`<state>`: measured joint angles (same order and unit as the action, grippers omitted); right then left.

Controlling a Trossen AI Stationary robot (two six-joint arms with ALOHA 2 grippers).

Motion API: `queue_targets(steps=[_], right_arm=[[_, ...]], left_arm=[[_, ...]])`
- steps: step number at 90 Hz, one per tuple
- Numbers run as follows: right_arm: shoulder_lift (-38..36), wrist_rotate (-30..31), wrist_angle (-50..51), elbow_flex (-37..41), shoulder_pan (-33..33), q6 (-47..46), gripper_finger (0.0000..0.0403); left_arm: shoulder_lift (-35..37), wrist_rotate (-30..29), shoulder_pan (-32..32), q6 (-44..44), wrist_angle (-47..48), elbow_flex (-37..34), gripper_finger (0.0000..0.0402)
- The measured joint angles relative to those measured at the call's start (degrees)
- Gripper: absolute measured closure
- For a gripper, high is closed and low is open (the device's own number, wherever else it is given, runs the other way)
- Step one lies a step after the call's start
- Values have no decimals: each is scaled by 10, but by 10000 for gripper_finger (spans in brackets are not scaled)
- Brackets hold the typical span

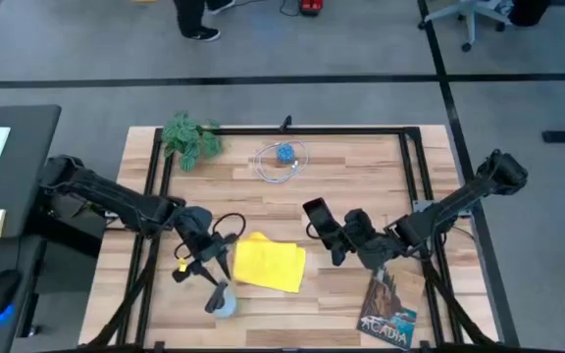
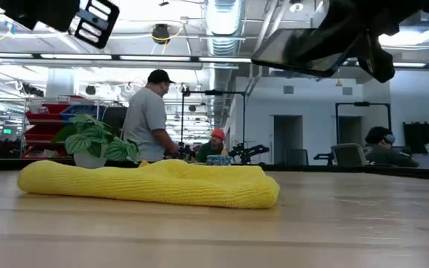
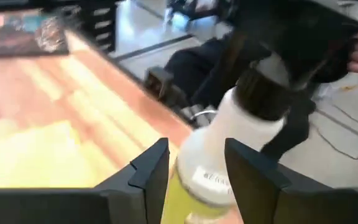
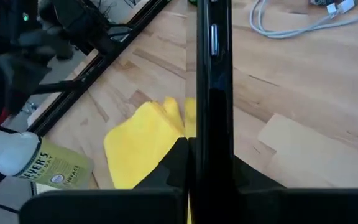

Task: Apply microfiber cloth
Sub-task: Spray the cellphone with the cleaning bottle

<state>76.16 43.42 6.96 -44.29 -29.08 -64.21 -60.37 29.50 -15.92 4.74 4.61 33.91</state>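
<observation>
The microfiber cloth [image 1: 269, 263] lies rumpled on the wooden bench [image 1: 361, 167], near the front edge and roughly midway between the two arms, and in the low view it shows as a long yellow mound [image 2: 151, 186] flat on the boards. Over on the left, the left gripper [image 1: 208, 267] sits just left of the cloth, and its wrist view shows the jaws closed around a spray bottle [image 3: 229, 155], white-bodied with a yellowish label, the fingers [image 3: 151, 174] pressed either side of it. From above that bottle [image 1: 223, 301] hangs low toward the near edge, just off the cloth's left corner. On the right, the right gripper [image 1: 330, 233] is just beyond the cloth's right edge, jaws clamped on a black smartphone [image 4: 213, 93] held edge-on, so the wrist camera sees only a thin dark slab with the yellow cloth [image 4: 145, 140] beneath and behind it. In the high view the phone [image 1: 315, 214] tilts up off the bench. Farther back a green leafy plant [image 1: 190, 136] stands at the far left corner, a coiled white cable [image 1: 281, 163] with something blue on it lies at the far centre, and a book [image 1: 388, 311] rests at the near right. Beyond the bench, a person in a grey shirt [image 2: 149, 119] stands in the room.
</observation>
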Motion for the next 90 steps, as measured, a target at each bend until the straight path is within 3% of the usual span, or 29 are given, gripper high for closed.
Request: queue_targets(steps=[16, 27, 39, 48, 60, 76, 82, 90], right_arm=[[0, 3, -2, 0, 0, 17, 390], [12, 50, -23, 0, -5, 21, 390], [63, 102, -127, 0, -23, 77, 390], [119, 124, -237, 0, -35, 137, 390], [186, 149, -392, 0, -48, 224, 390], [243, 193, -515, 0, -67, 321, 390], [257, 203, -547, 0, -69, 337, 390], [277, 204, -589, 0, -69, 348, 390]], left_arm=[[94, -105, 0, -19, 99, 0, 267], [162, -155, -23, -77, 138, 0, 267], [213, -247, -99, -148, 135, -10, 267], [231, -352, -193, -203, 95, -31, 267], [224, -531, -341, -257, 15, -67, 267], [161, -790, -500, -297, -34, -82, 267], [129, -841, -531, -311, -60, -82, 267], [83, -857, -552, -331, -111, -82, 267]])
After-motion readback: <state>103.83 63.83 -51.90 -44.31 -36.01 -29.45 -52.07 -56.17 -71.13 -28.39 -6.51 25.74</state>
